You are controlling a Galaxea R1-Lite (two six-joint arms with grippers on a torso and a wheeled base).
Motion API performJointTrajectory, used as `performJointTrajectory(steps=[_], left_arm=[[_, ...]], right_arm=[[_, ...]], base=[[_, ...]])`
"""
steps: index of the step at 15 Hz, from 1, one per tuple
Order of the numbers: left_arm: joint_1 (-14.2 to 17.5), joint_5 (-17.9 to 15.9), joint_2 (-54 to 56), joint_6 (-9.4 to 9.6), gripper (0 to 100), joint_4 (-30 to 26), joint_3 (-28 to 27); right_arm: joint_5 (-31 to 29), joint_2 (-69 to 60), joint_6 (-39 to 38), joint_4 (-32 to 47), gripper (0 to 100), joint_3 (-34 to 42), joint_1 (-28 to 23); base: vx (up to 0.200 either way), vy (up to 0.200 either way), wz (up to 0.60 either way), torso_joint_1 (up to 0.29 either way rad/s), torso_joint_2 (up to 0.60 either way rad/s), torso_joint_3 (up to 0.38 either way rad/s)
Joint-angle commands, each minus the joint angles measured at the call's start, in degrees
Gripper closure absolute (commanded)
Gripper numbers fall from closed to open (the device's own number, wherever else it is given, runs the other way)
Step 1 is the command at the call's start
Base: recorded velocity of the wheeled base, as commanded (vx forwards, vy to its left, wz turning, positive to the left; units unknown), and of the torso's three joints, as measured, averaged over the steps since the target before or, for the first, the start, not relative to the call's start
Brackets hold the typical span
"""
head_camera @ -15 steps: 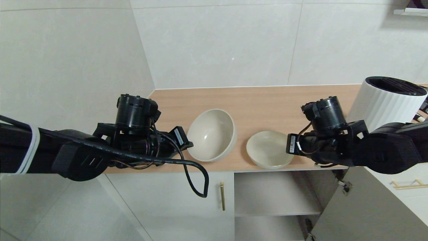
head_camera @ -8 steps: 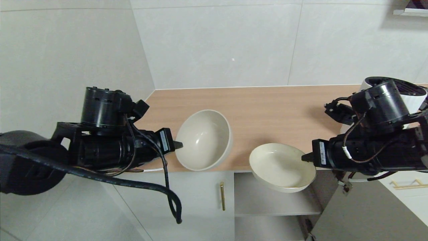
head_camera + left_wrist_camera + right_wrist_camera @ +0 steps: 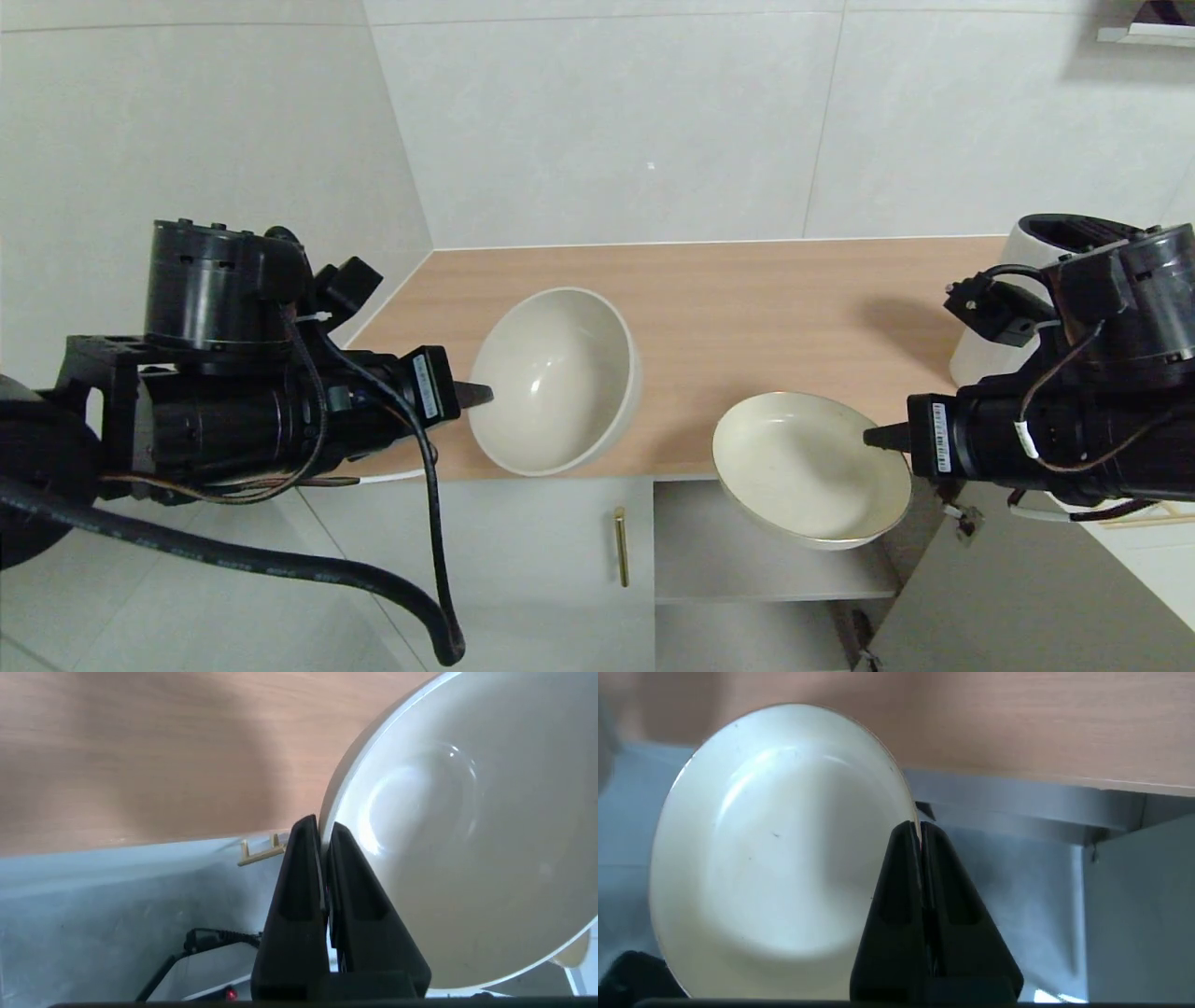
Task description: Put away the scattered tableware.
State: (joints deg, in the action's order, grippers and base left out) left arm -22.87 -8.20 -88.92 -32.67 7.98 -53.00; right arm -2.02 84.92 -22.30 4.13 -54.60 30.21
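Left pincer [image 3: 481,394]: pinched shut on the rim of the big bowl [image 3: 560,383], one finger inside and one outside.
Right pincer [image 3: 873,436]: pinched shut on the rim of the small bowl [image 3: 808,467], in the same way.
Big bowl: I hold it tipped, with its open side turned up and to the left. It is over the near left part of the counter [image 3: 747,299]. I cannot tell if its bottom touches the wood.
Small bowl: I hold it out past the near edge of the counter, on the right. It hangs in the air above the open cupboard.
Cupboard: it is under the counter. Its door [image 3: 1008,597] is swung open to the right, and a shelf [image 3: 747,560] shows just below the small bowl.
White tub [image 3: 980,355]: it stands on the far right of the counter, behind my right arm.
Done so far: I think both bowls are picked up, one in each pincer.
Left to do: no bowl is in the cupboard yet. I think each one must go down onto the shelf, and then I must let go.
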Motion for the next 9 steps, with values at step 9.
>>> performJointTrajectory(steps=[9], left_arm=[[-0.7, 0.0, -0.4, -0.11, 100, 0.0, -0.1]], right_arm=[[0.0, 0.6, 0.9, -4.0, 100, 2.9, 0.0]], base=[[-0.067, 0.0, 0.0, 0.001, 0.0, -0.001]])
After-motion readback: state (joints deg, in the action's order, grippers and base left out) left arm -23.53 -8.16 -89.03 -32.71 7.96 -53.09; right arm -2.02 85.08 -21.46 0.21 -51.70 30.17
